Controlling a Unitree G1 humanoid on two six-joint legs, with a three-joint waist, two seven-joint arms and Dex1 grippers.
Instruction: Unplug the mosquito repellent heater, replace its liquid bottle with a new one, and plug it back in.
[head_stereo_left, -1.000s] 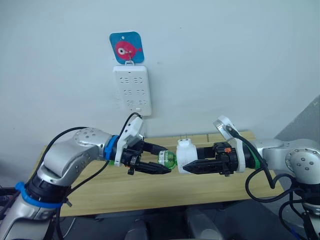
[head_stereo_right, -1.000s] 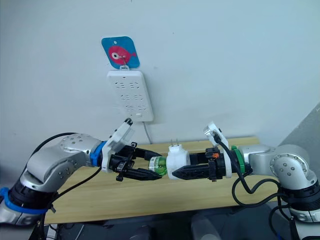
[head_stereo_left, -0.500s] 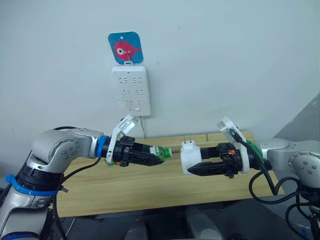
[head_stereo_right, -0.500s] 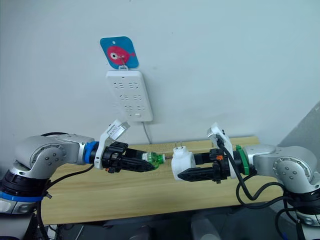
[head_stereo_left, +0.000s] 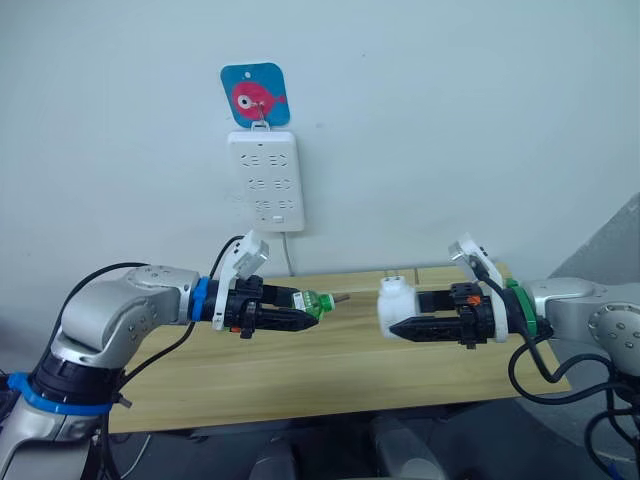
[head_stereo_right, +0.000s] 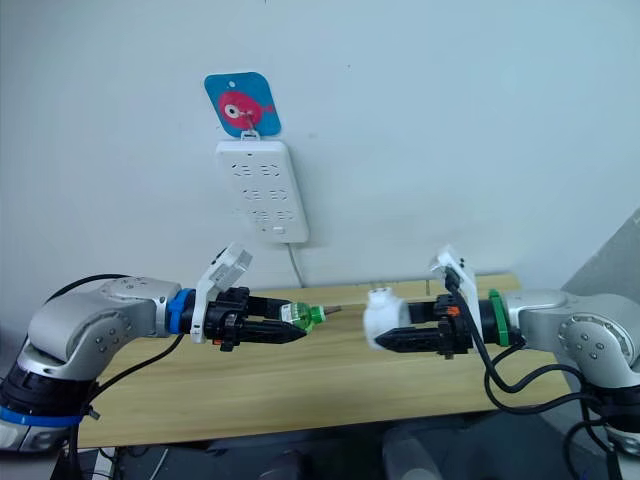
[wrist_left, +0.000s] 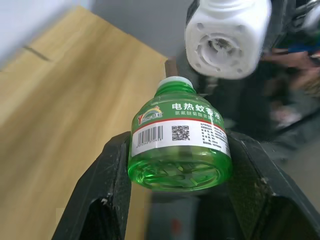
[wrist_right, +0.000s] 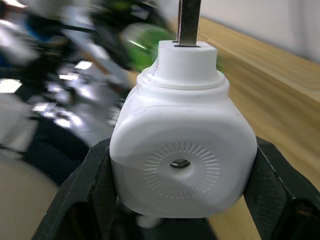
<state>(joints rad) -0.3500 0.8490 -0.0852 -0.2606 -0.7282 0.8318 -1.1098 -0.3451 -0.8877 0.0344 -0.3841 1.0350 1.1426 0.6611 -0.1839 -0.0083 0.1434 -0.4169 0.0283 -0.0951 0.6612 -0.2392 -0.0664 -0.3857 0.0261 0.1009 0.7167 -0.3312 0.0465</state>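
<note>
The left gripper clamps a green bottle by its sides, neck pointing at the right gripper. That gripper grips the white heater, prongs up, held apart from the bottle above the wooden table. The bottle's wick seems bare. A power strip hangs on the wall behind.

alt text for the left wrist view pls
The left end effector grips a green liquid bottle on its side between black fingers, neck toward the white mosquito repellent heater a short gap beyond. A wooden table lies below.
</note>
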